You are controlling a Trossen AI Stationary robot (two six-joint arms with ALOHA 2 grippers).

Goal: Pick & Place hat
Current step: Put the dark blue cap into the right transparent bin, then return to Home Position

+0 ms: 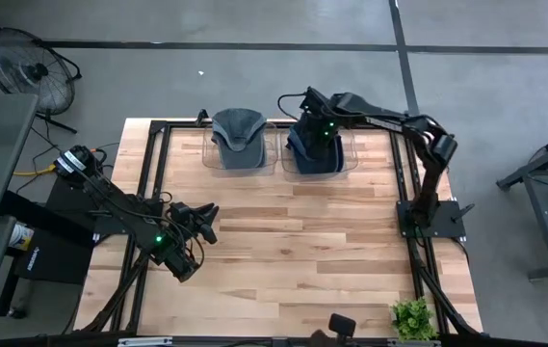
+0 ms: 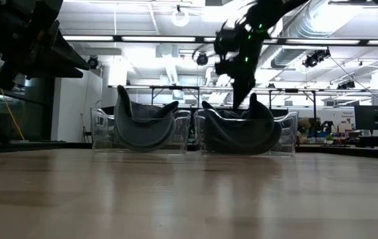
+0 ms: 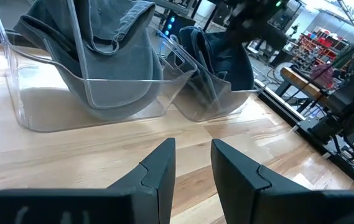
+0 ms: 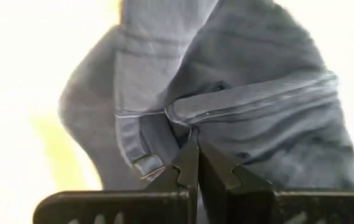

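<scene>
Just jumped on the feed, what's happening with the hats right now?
The right gripper is above the right-hand clear bin at the table's far edge, its fingers shut on nothing over the dark blue hat lying in it. A grey hat sits in the left-hand clear bin. The left gripper waits over the wooden table, holding nothing.

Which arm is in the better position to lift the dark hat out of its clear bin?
Probably the right. The right gripper is shut and empty above the dark hat in the clear bin. The left gripper hangs over bare table, apart from both bins, holding nothing.
</scene>
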